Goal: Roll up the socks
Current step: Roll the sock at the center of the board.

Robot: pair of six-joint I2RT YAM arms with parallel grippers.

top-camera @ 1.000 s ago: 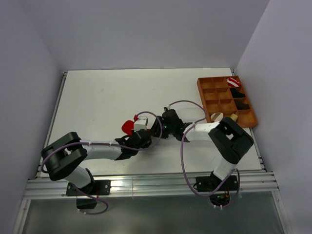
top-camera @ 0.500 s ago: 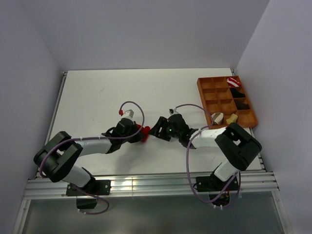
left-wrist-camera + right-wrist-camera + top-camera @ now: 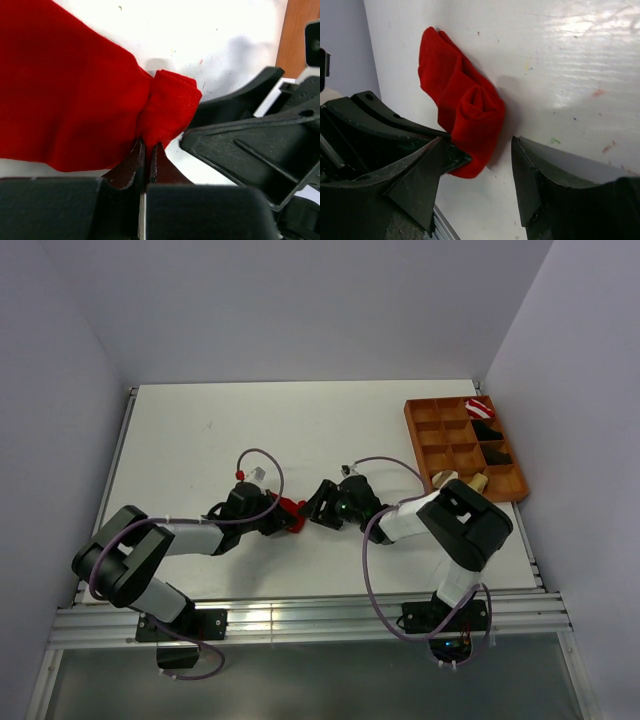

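At the near edge of the counter (image 3: 200,430) the two arms are bolted side by side, and both reach inward to meet near its middle. There the left jaws are pressed together on the red sock (image 3: 291,511), pinching a small bunched fold of cloth right at their tips. From that pinch the broader body of the sock spreads away flat on the counter. The right jaws stand apart, facing the left ones from the other side. In the right wrist view the sock's rolled-up end sits in the gap between them. It lies close against one of them, while bare counter shows between the cloth and the other. Whether it touches the closer one I cannot tell, but they are not clamped on it.

Farther back, at the right edge of the counter, lies an orange compartment tray (image 3: 412,420). A red-and-white striped bundle (image 3: 479,408) sits in its far right corner compartment. Black bundles (image 3: 487,432) fill the compartments just nearer on that side. Something cream and tan (image 3: 446,479) shows at the tray's near edge, partly hidden by the right arm.
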